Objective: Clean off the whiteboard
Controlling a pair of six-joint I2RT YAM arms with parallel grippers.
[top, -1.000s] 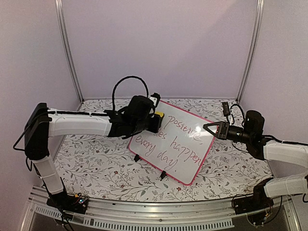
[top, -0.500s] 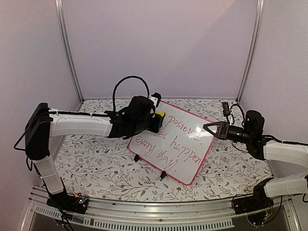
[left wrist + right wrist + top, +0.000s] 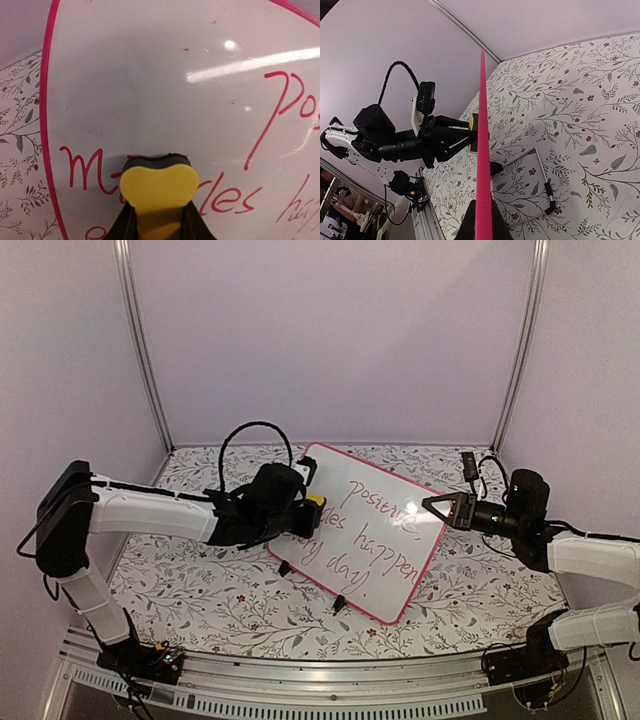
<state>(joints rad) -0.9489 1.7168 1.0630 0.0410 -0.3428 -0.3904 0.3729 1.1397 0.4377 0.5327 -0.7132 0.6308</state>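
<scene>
The whiteboard [image 3: 372, 540], pink-framed and propped at a tilt on two black clip feet [image 3: 285, 568], carries red handwriting. Its top-left part is blank [image 3: 150, 85]. My left gripper [image 3: 308, 504] is shut on a yellow eraser [image 3: 159, 185] with a black felt face. That face presses on the board over the red word "Miracles". From the right wrist view the eraser [image 3: 474, 132] meets the board's pink edge [image 3: 482, 125]. My right gripper [image 3: 430, 504] is shut on the board's right frame, its fingers [image 3: 470, 227] flanking the pink edge.
A floral cloth [image 3: 200, 590] covers the table. A wire stand [image 3: 540, 170] lies on it behind the board. Metal posts [image 3: 140, 340] and lilac walls close in the back and sides. An aluminium rail [image 3: 330, 680] runs along the near edge.
The left arm has drawn the eraser down and nearer along the board's left part, baring its blank top-left corner. The right arm and the board have not moved.
</scene>
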